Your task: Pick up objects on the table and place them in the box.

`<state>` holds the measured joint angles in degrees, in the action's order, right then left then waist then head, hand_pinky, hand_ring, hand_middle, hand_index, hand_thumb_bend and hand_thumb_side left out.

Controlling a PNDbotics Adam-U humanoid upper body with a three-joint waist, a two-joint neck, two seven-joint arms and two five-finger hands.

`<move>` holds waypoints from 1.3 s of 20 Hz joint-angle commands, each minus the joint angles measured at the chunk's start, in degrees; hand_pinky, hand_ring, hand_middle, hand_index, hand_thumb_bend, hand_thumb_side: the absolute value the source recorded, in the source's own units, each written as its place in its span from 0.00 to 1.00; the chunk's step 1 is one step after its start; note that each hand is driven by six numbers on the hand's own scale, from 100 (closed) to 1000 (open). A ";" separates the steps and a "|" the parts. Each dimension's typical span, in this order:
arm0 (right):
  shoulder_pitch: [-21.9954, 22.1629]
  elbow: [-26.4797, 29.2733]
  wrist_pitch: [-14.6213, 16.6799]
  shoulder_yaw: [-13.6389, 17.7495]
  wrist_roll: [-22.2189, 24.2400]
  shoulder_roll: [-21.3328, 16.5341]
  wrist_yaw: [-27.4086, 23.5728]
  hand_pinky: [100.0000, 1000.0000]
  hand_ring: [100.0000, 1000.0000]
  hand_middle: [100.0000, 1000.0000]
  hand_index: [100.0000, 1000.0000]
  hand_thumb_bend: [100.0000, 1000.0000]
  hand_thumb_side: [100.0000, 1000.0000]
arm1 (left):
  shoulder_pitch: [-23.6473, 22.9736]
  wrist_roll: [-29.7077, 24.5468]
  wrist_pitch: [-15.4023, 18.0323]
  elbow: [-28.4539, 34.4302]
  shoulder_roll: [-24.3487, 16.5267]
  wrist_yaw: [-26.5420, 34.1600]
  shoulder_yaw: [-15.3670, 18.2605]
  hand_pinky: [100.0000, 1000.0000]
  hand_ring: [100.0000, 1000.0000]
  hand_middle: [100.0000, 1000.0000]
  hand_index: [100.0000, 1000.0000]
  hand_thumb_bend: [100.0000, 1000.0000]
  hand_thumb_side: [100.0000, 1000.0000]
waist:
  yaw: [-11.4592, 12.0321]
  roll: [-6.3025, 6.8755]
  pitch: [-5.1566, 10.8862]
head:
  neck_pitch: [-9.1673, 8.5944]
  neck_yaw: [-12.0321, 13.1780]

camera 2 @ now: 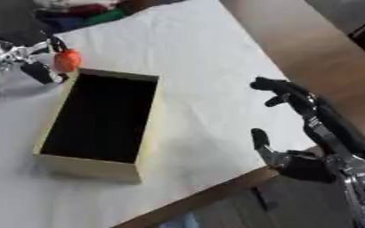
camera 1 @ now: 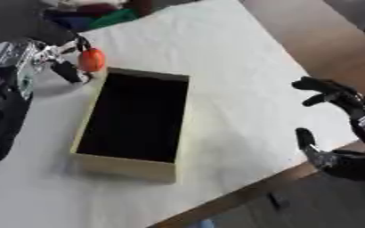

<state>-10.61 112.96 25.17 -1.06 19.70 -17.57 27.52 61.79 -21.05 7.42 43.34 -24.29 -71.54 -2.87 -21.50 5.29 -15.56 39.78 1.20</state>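
Fingers of my left hand pinch a small orange ball just beside the far rim of the open cardboard box — poised, I judge, to drop it inside — while my right hand idles, spread open, off the table's near corner.

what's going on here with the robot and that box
The robot's left hand holds a small orange object in its fingers, just past the far left corner of the open box. The object is not yet inside; the box's interior looks dark and its contents cannot be made out. The right hand hangs open over the table's right edge, holding nothing.
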 commanded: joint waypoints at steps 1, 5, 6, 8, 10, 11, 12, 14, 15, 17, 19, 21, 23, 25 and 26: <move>-0.63 0.73 0.04 0.47 0.18 -0.69 -0.52 0.67 0.89 0.85 1.00 0.00 0.26 | 0.88 1.36 -0.30 0.29 -0.69 0.67 0.38 0.73 0.65 0.61 0.76 0.06 0.23 | -0.06 -0.28 0.86 | -0.03 -0.17; -0.59 0.72 0.05 0.51 0.18 -0.71 -0.57 0.67 0.89 0.85 1.00 0.00 0.25 | 0.78 2.96 -1.01 0.41 -0.66 1.67 0.43 0.63 0.51 0.47 0.61 0.00 0.22 | -0.14 -0.34 0.91 | 0.06 -0.23; -0.56 0.71 0.06 0.50 0.19 -0.72 -0.58 0.67 0.89 0.85 1.00 0.00 0.25 | 0.78 3.45 -1.10 0.54 -0.71 1.89 0.42 0.62 0.49 0.45 0.59 0.00 0.22 | -0.14 -0.37 0.94 | 0.07 -0.23; -0.51 0.70 0.08 0.50 0.20 -0.74 -0.62 0.67 0.89 0.85 1.00 0.00 0.25 | 0.86 5.13 -1.31 1.31 -0.97 2.17 0.42 0.56 0.43 0.39 0.51 0.00 0.24 | -0.15 -0.45 1.05 | 0.14 -0.22; -0.44 0.69 0.11 0.50 0.19 -0.80 -0.66 0.67 0.89 0.85 1.00 0.00 0.25 | 0.93 7.47 -1.57 2.49 -1.35 2.31 0.34 0.54 0.41 0.37 0.48 0.00 0.24 | -0.14 -0.57 1.19 | 0.21 -0.25; -0.39 0.68 0.13 0.49 0.19 -0.83 -0.68 0.67 0.89 0.85 1.00 0.00 0.25 | 0.97 8.38 -1.61 3.08 -1.55 2.44 0.22 0.54 0.40 0.36 0.48 0.00 0.25 | -0.12 -0.65 1.27 | 0.22 -0.25; -0.31 0.67 0.14 0.48 0.19 -0.86 -0.70 0.68 0.89 0.85 1.00 0.00 0.24 | 1.11 9.14 -1.49 4.04 -1.92 2.66 0.03 0.54 0.40 0.36 0.47 0.00 0.25 | -0.01 -0.77 1.39 | 0.27 -0.25; -0.09 0.62 0.17 0.49 0.17 -0.95 -0.73 0.68 0.89 0.85 1.00 0.00 0.24 | 1.32 9.56 -0.89 6.51 -2.92 3.20 -0.66 0.54 0.40 0.36 0.47 0.00 0.25 | 0.29 -1.04 1.69 | 0.44 -0.37; 0.02 0.60 0.19 0.50 0.16 -0.99 -0.75 0.68 0.89 0.85 1.00 0.00 0.24 | 1.34 9.23 -0.48 7.86 -3.40 3.53 -1.09 0.54 0.40 0.36 0.47 0.00 0.25 | 0.45 -1.14 1.84 | 0.52 -0.45; 0.24 0.54 0.19 0.56 0.11 -1.13 -0.76 0.68 0.89 0.85 1.00 0.00 0.24 | 1.22 8.00 1.32 11.68 -4.64 4.87 -2.61 0.54 0.40 0.36 0.47 0.00 0.26 | 1.02 -1.35 2.24 | 0.68 -0.79; 0.43 0.49 0.18 0.66 0.02 -1.26 -0.79 0.68 0.89 0.85 1.00 0.00 0.23 | 0.66 6.36 3.36 16.35 -6.09 6.94 -4.52 0.54 0.40 0.36 0.47 0.00 0.26 | 1.63 -1.52 2.61 | 0.83 -1.27; 0.58 0.46 0.15 0.75 -0.08 -1.39 -0.81 0.68 0.89 0.85 1.00 0.00 0.23 | -0.24 4.62 5.13 21.21 -7.47 10.06 -6.38 0.55 0.41 0.36 0.47 0.00 0.26 | 2.17 -1.62 2.92 | 0.91 -1.73; 0.63 0.42 0.14 0.78 -0.11 -1.52 -0.83 0.68 0.89 0.85 1.00 0.00 0.23 | -1.24 2.74 6.72 26.47 -8.91 13.59 -8.59 0.55 0.41 0.37 0.48 0.00 0.26 | 2.70 -1.71 3.20 | 0.97 -2.28; 0.65 0.39 0.14 0.79 -0.16 -1.65 -0.86 0.68 0.89 0.85 1.00 0.00 0.23 | -2.33 0.58 7.79 31.60 -10.30 16.84 -10.71 0.55 0.41 0.37 0.48 0.00 0.27 | 3.05 -1.78 3.43 | 1.03 -2.75; 0.65 0.38 0.14 0.79 -0.18 -1.75 -0.88 0.68 0.89 0.85 1.00 0.00 0.23 | -2.93 -0.66 8.55 34.35 -10.95 18.44 -12.11 0.55 0.41 0.38 0.48 0.00 0.27 | 3.24 -1.79 3.56 | 1.06 -3.02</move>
<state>-9.56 112.76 25.30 -0.72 19.73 -17.98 27.07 57.93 -20.54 15.24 73.93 -32.72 -55.08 -14.07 -18.23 3.88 -13.12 40.35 -1.41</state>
